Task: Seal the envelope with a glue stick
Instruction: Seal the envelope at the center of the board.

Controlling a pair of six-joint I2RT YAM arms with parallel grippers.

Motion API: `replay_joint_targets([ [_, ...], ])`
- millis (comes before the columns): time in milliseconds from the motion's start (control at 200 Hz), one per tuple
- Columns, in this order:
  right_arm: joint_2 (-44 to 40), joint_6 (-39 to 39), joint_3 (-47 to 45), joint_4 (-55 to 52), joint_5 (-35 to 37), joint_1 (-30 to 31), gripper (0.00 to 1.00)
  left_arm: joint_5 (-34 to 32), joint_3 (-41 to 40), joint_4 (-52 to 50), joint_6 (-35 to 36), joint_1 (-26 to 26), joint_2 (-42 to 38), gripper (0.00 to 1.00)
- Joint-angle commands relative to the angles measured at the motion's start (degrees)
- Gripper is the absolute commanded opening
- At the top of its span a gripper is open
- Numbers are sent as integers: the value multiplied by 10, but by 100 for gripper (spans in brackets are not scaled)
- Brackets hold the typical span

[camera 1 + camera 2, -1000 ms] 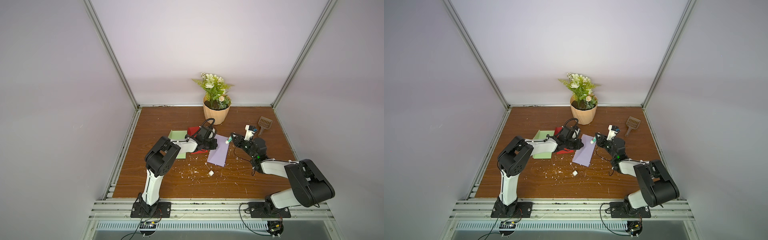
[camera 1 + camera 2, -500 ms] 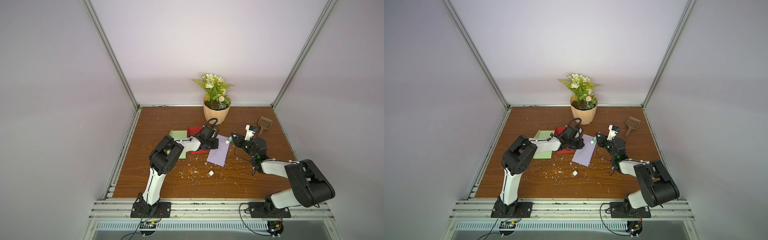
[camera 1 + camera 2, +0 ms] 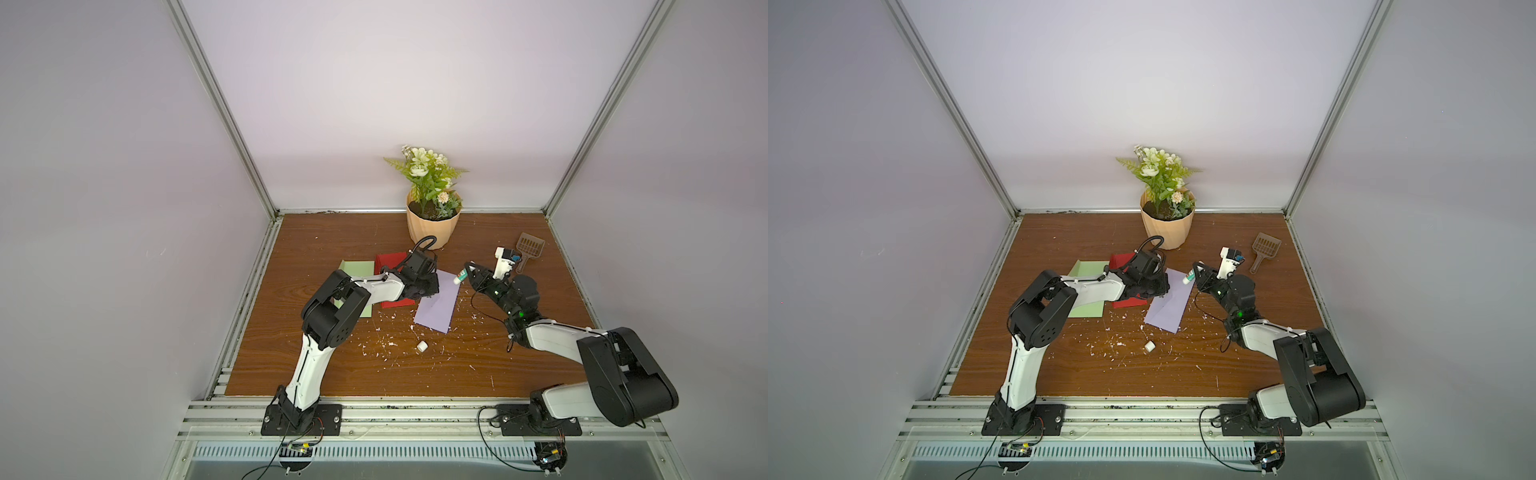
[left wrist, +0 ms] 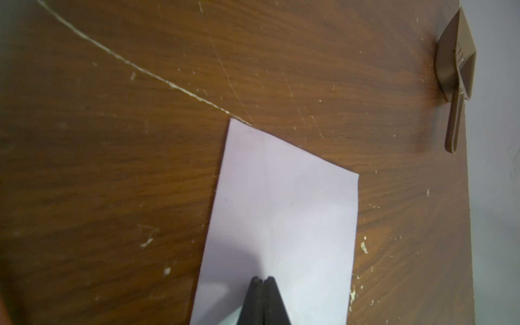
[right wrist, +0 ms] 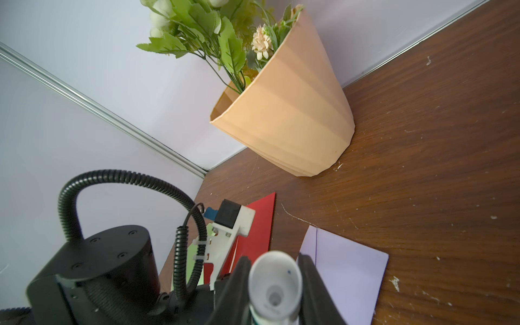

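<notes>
While the right gripper clamps the glue stick between its fingers, the tube's white end points out at the far corner of the lilac envelope; whether it touches the paper cannot be told. The left gripper is closed on nothing, its tips together over the same envelope. A red envelope and a green envelope lie just left of it, partly under the left arm. A small white cap sits apart on the wooden table among pale scraps; a flower pot and a brown scoop stand farther back
</notes>
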Motion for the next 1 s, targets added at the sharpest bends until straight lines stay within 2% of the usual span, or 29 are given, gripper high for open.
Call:
replay_joint_targets([
  [0, -26, -5, 1, 4, -8, -2, 0, -10, -18, -26, -15, 0, 6, 6],
  [360, -33, -1, 2, 0, -16, -2, 0, -19, -9, -58, 18, 1, -82, 6],
  [996, -23, 1, -1, 2, -20, -2, 0, 28, -26, -18, 0, -18, -29, 6],
])
